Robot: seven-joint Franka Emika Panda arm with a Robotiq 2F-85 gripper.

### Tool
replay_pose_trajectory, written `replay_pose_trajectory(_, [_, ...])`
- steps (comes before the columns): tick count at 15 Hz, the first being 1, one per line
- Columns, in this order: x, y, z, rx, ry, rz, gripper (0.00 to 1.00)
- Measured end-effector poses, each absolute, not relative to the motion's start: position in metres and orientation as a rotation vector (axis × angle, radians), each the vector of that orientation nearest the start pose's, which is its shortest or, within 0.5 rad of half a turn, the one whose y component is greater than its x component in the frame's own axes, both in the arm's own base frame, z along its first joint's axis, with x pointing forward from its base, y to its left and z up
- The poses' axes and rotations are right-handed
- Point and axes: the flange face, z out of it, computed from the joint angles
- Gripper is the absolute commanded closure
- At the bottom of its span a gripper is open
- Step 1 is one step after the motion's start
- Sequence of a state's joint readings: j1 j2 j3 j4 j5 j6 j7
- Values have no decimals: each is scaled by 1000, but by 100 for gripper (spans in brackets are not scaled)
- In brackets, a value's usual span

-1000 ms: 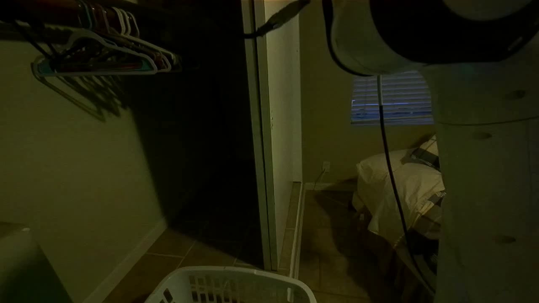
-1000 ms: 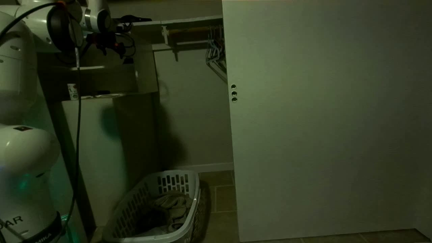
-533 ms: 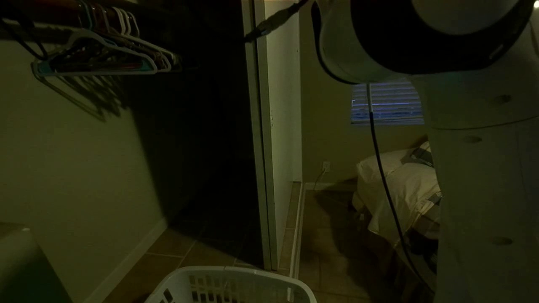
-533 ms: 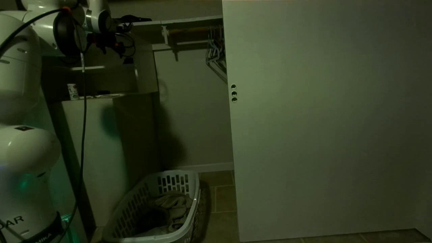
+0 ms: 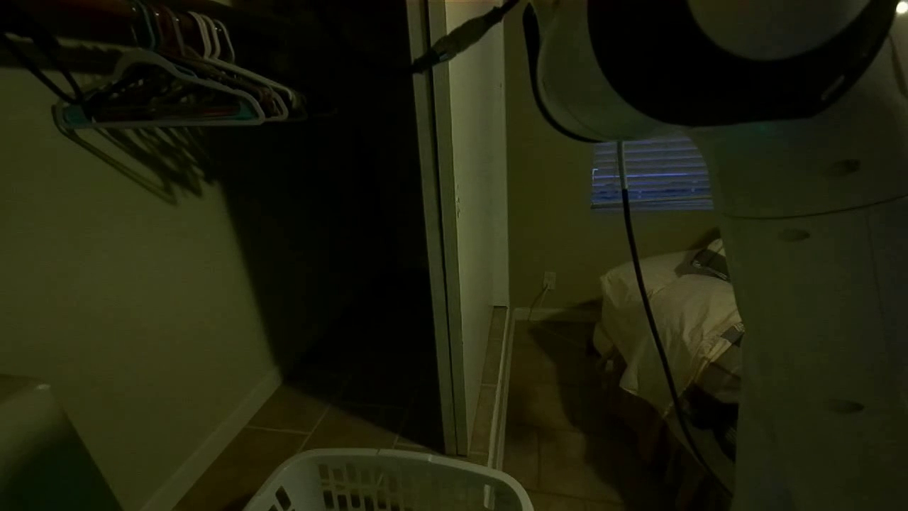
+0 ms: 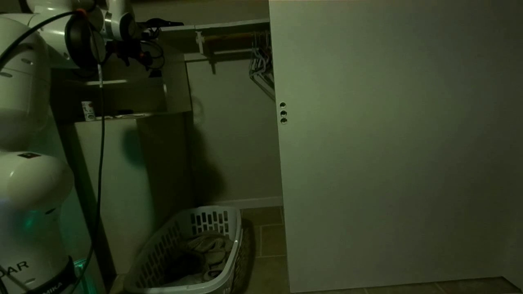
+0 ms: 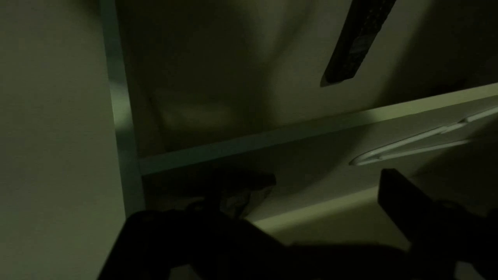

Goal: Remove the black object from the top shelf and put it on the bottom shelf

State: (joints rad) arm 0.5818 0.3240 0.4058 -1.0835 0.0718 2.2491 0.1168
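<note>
A long black remote-like object lies on a shelf surface at the top of the wrist view, across a shelf edge from my gripper. A small dark object shows below the gripper in an exterior view; I cannot tell if it is the same one. Another dark shape shows beside my left finger, too dark to identify. A dark thing lies on the lower shelf. My gripper is open, its fingers wide apart with nothing visible between them. It also shows at the shelf unit.
A shelf edge and an upright panel border my gripper. A white hanger lies on a shelf. A cup stands on the lower shelf. A laundry basket, hangers and a sliding door are nearby.
The upper arm and its cable have shifted slightly, rightward and down in an exterior view, mostly in the first half second. The gripper has barely moved. The shelf objects look unchanged.
</note>
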Motion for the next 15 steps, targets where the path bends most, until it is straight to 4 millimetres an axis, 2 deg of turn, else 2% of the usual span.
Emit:
replay_pose_trajectory(9, [434, 530, 749, -2242, -810, -805, 0])
replay_pose_trajectory(15, [450, 535, 746, -2233, -742, -874, 0])
